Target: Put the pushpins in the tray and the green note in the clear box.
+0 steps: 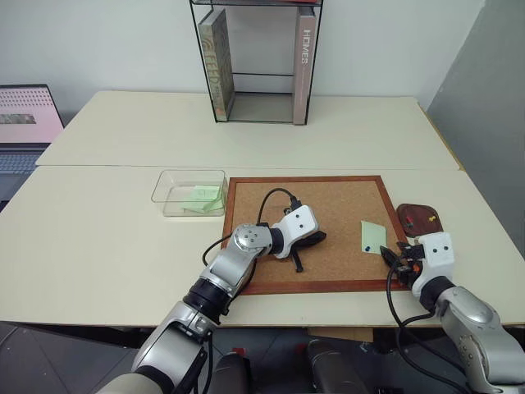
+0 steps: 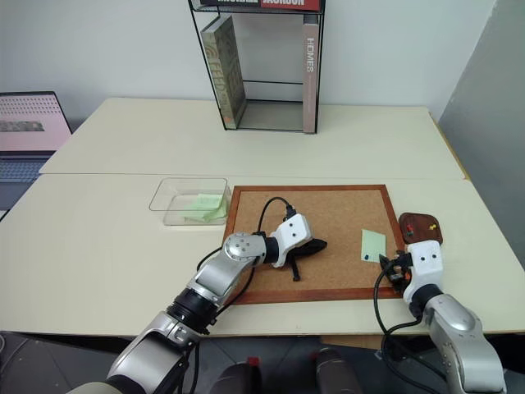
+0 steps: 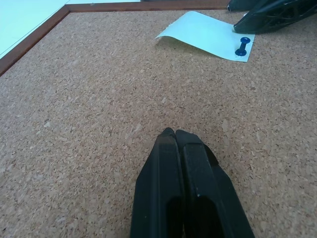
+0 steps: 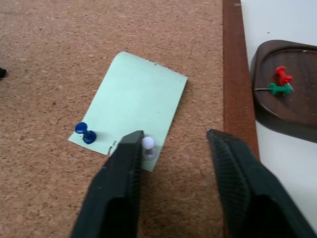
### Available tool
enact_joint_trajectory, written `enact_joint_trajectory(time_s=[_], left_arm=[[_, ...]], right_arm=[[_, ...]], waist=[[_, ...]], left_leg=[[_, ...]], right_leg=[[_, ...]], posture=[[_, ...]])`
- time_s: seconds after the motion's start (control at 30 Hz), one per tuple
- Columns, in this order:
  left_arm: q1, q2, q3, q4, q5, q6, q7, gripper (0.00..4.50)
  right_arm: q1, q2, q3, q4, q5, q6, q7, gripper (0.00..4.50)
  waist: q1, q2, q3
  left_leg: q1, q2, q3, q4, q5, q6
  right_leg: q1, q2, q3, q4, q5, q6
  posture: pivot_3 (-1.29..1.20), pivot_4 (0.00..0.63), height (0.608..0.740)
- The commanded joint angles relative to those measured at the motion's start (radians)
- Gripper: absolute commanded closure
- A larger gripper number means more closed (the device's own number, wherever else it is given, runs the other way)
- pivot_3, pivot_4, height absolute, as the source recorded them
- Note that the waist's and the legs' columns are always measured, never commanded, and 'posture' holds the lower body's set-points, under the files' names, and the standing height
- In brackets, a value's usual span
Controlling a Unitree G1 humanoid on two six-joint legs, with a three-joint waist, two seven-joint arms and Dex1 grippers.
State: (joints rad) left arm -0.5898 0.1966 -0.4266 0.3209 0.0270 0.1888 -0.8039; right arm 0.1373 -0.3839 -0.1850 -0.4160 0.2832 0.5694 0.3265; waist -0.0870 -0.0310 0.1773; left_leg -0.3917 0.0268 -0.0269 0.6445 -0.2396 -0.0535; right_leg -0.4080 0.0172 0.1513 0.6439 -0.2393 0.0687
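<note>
Right gripper (image 4: 171,144) sits nearest, low over the near right corner of the corkboard (image 1: 328,209); its jaws stand spread, a pale clear pushpin between them. One finger (image 4: 124,168) touches or just clears the pushpin (image 4: 147,145) at the near edge of the green note (image 4: 136,106); contact cannot be told. From the head views this pin is too small to make out, and the gripper's fingertips are partly hidden behind its white housing.

Green note lies flat on the cork near the board's right frame, pale green, one far corner slightly lifted in the left wrist view. A blue pushpin (image 4: 85,133) stands in its near left corner.

Left gripper (image 3: 173,136) rests mid-board, jaws pressed together, empty, tips down on the cork.

Tray (image 4: 297,111), dark reddish-brown, sits on the table just right of the board's frame, cut off at the edge of the right wrist view. A red pin (image 4: 282,75) and a green pin (image 4: 280,89) lie in it, touching or nearly so.

Clear box (image 1: 168,197) stands just left of the board's far left corner, with pale green paper (image 1: 203,197) inside. Open cork lies between the two grippers; bare table (image 1: 107,238) spreads left.
</note>
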Motion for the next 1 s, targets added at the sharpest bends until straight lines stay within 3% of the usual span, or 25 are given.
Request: enact_joint_trajectory(time_s=[0.03, 0.23, 0.73, 1.0], left_arm=[[0.024, 0.017, -0.027, 0.038, 0.04, 0.025, -0.009, 4.5], [0.026, 0.02, -0.029, 0.036, 0.043, 0.025, -0.008, 4.5], [0.022, 0.02, -0.033, 0.05, 0.06, 0.011, -0.014, 4.5], [0.019, 0.015, -0.031, 0.058, 0.064, 0.007, -0.014, 4.5]], right_arm=[[0.009, -0.003, -0.027, -0.031, 0.005, -0.01, -0.006, 3.52], [0.04, -0.007, -0.035, -0.091, 0.022, -0.019, -0.001, 4.48], [0.072, 0.01, -0.05, -0.194, 0.035, -0.043, -0.015, 4.48], [-0.025, -0.01, -0.146, -0.15, 0.069, 0.014, -0.058, 4.48]], waist=[[0.0, 0.0, 0.0], [0.0, 0.0, 0.0], [0.002, 0.0, 0.0], [0.002, 0.0, 0.0]], left_leg=[[0.0, 0.0, 0.0, 0.0, 0.0, 0.0], [-0.001, 0.0, 0.0, 0.0, 0.0, 0.0], [-0.004, 0.0, -0.001, 0.0, 0.0, 0.0], [-0.003, 0.0, 0.0, 0.0, 0.0, 0.0]], right_leg=[[0.0, 0.0, 0.0, 0.0, 0.0, 0.0], [0.0, 0.0, 0.0, 0.0, 0.0, 0.0], [-0.004, 0.0, -0.001, 0.0, 0.0, 0.0], [-0.004, 0.0, 0.0, 0.0, 0.0, 0.0]], posture=[[0.0, 0.15, 0.74], [0.0, 0.15, 0.74], [0.0, 0.15, 0.74], [0.0, 0.15, 0.74]])
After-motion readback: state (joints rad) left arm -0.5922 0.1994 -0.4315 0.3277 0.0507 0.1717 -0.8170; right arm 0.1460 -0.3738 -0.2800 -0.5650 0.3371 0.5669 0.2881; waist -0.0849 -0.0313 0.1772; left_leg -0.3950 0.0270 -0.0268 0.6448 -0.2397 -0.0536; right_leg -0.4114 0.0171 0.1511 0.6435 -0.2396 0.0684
